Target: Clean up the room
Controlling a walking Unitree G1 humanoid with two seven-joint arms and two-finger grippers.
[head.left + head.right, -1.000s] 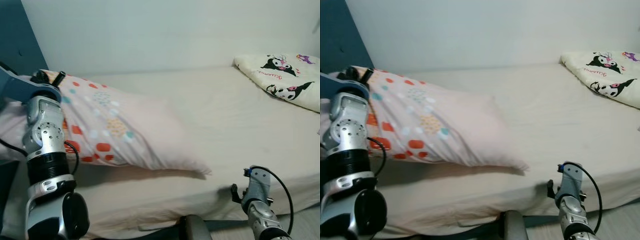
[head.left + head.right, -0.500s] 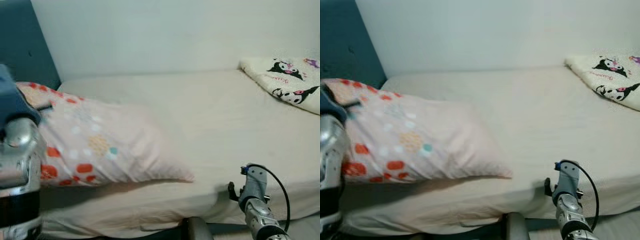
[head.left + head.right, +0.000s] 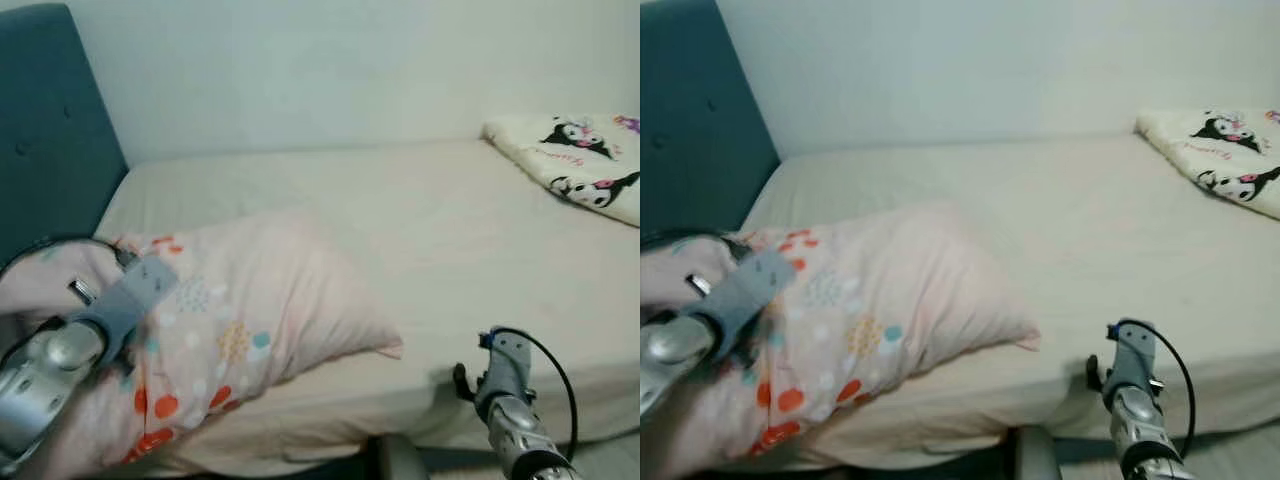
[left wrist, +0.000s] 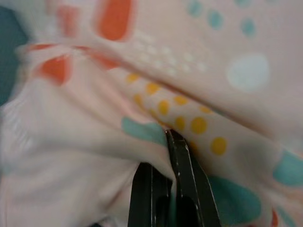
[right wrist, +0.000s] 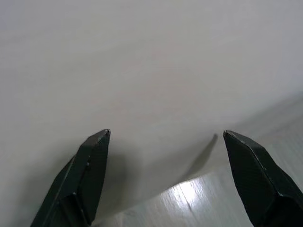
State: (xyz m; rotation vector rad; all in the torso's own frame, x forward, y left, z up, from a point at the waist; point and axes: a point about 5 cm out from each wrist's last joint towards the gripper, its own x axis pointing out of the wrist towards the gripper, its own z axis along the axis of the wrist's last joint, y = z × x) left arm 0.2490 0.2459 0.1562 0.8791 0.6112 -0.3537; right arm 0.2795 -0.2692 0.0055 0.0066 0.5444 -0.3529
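Note:
A pale pink pillow (image 3: 250, 320) with orange, teal and yellow dots lies on the left part of the bed, its near end hanging over the bed's front edge. My left arm reaches in from the lower left and the left gripper (image 4: 171, 137) is shut on a fold of the pillow's fabric (image 4: 199, 109). My right arm (image 3: 500, 385) hangs low at the bed's front edge. The right gripper (image 5: 165, 137) is open, its fingertips (image 5: 97, 142) wide apart in front of the bed's side.
The bed (image 3: 420, 220) has a cream sheet and runs along a white wall. A teal headboard (image 3: 50, 130) stands at the left. A folded cream blanket with cartoon prints (image 3: 580, 165) lies at the far right. Light wooden floor (image 5: 208, 198) lies below the bed's edge.
The camera has swung left, bringing more headboard into view. The left arm has dropped lower and pulled the pillow's near end toward the bed's front left corner. The right arm stays put.

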